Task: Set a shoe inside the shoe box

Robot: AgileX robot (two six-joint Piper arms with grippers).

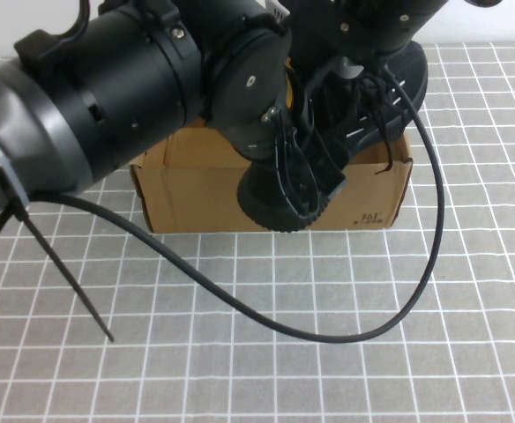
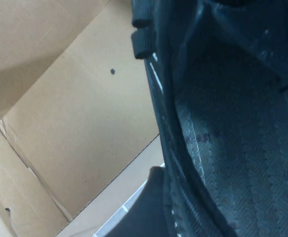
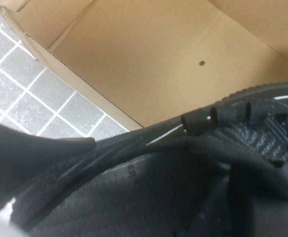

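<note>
step: carrying phase, by the look of it; the shoe held over the open shoe box, heel end jutting past the front wall, not yet lowered in.
shoe position: tilted, toe toward the back right, ridged sole end overhanging the front rim near the small print on the box corner.
right gripper: pressed together on the shoe's collar, dark finger lying along the knit upper; arm itself at upper right in the high view.
left gripper: spread wide beside the shoe's opening, insole in plain sight; whether touching the shoe, cannot tell. Arm fills the upper left of the high view.
next move: probably swing the heel inward over the bare cardboard floor, level the sole, then lower.
edges: front wall right under the heel; catch risk there. Left wall and corner seen in the right wrist view.
open room: box floor bare to the shoe's left. Loose black cable draped on the gridded table in front, apart from the box.
</note>
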